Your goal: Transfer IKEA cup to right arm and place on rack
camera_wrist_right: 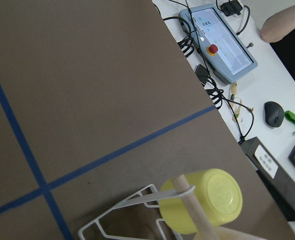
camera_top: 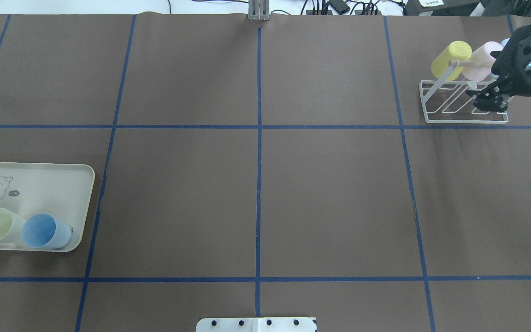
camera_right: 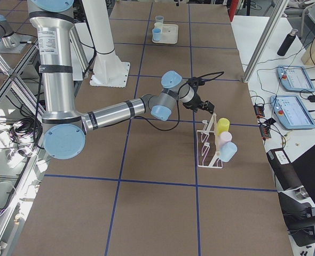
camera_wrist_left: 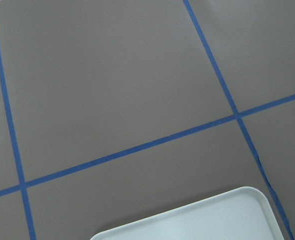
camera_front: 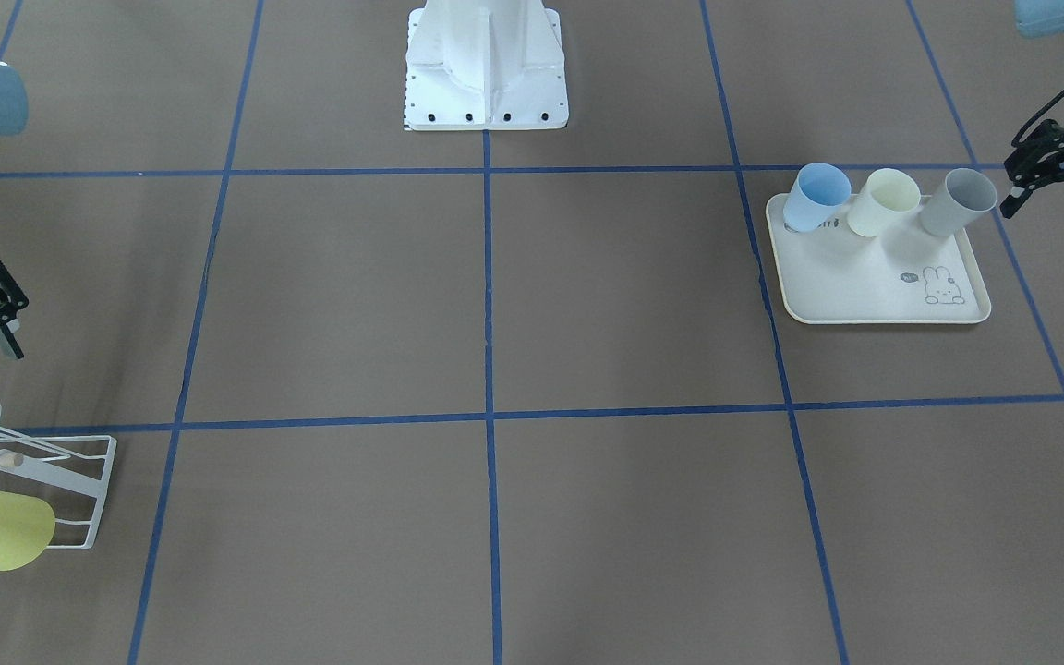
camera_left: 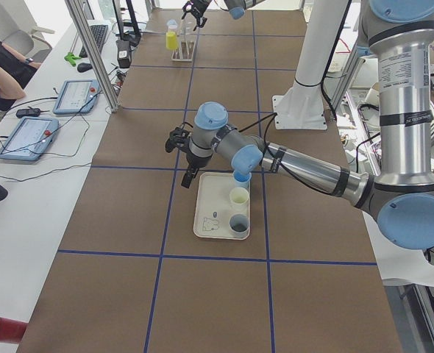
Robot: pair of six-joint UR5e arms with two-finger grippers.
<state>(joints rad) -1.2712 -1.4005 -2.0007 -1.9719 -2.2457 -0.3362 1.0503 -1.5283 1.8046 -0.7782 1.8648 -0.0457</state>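
Over at the rack the right arm has its right gripper raised just above the white wires, near the end where the yellow cup hangs. The jaws look spread and there is nothing between them. Three cups sit tipped on the prongs in a row: yellow, then the pink cup, then the pale blue cup, all against the wooden dowel. The gripper is close to that yellow cup but apart from it, and the right wrist view catches the cup's base and the dowel's end at the bottom of its frame. Now the other end of the counter: the cream rabbit-print tray carries three more cups lined along its robot-side edge. They run blue cup, cream cup, grey cup, all standing with mouths up. The left gripper hovers off the tray, high above the cups. Its fingers are wide apart, it is empty, and it touches none of the cups. The left wrist view shows mostly bare counter and blue tape, with only a corner of the tray at its lower edge.
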